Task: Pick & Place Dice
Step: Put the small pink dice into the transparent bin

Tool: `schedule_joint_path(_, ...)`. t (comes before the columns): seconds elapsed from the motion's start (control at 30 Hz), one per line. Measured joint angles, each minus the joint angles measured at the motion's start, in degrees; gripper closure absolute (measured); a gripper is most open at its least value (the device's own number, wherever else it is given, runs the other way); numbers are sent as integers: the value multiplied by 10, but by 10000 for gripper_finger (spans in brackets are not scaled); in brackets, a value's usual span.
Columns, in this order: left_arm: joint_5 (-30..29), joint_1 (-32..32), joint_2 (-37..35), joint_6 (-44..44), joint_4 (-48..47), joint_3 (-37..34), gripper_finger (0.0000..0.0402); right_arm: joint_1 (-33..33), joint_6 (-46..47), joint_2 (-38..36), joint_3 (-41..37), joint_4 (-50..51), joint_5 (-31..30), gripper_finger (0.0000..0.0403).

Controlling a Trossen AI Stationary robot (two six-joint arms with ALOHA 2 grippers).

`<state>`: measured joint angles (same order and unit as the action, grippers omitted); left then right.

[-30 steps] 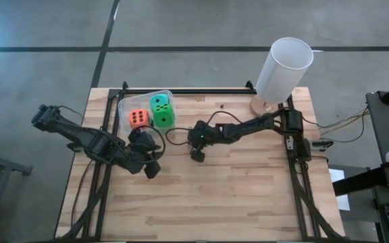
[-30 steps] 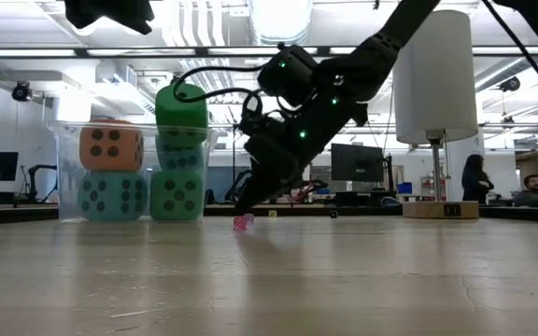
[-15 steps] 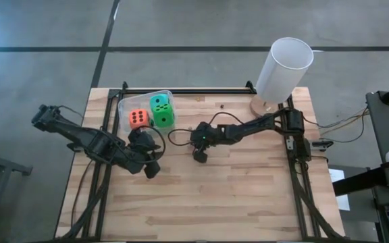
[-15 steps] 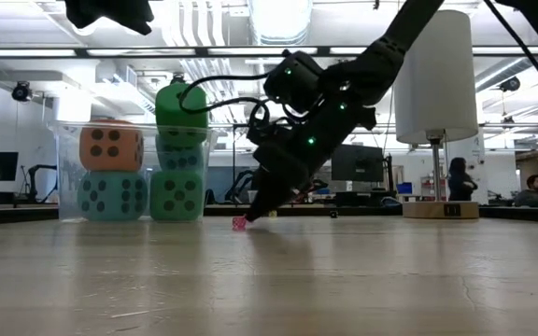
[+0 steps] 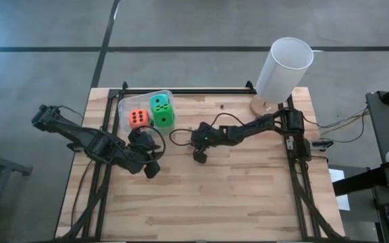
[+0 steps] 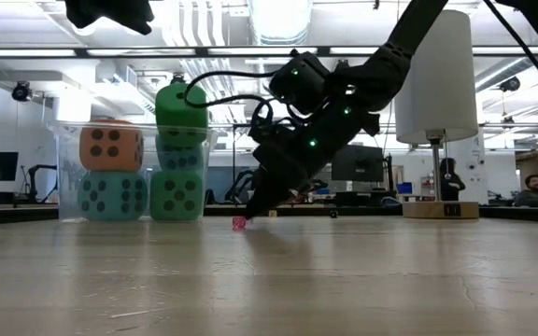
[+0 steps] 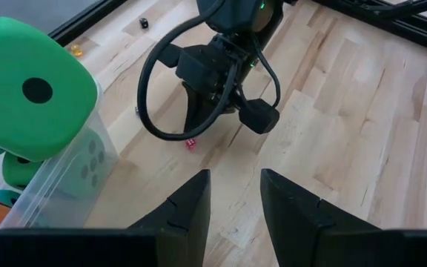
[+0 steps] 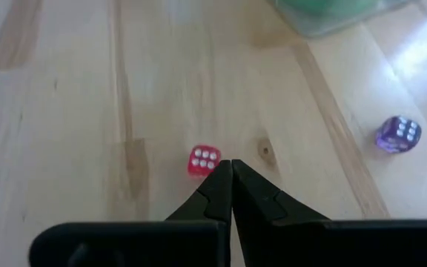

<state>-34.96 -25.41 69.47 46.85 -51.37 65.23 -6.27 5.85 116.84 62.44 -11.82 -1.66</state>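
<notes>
A clear tub (image 5: 123, 108) at the table's far left holds the big soft dice: an orange one (image 5: 138, 119) and a green one (image 5: 161, 111) on top, and teal (image 6: 112, 194) and green ones (image 6: 177, 194) below. A tiny red die (image 8: 204, 159) lies on the bare wood at mid-table. My right gripper (image 8: 231, 165) is shut and slants down, its tip right beside this die. My left gripper (image 7: 233, 194) hovers open near the tub, with nothing between its fingers. My right gripper's shut fingertips (image 8: 221, 178) come slanting down from the table's right and end right beside the tiny red die's side (image 8: 215, 162). I cannot tell whether they touch it. The die rests flat on the wood.
A tall white cylinder (image 5: 283, 67) stands on a wooden base at the far right corner. A tiny purple die (image 8: 399, 133) lies on the wood beyond the red die. More tiny dice (image 7: 144, 22) lie near the far edge. The table's near half is bare wood.
</notes>
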Motion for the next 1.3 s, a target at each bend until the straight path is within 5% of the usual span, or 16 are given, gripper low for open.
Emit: schedule_joint_path(1.3, 0, 0, 0, -4, 0, 0, 277, 78, 10, 16, -2, -63, 2, 394)
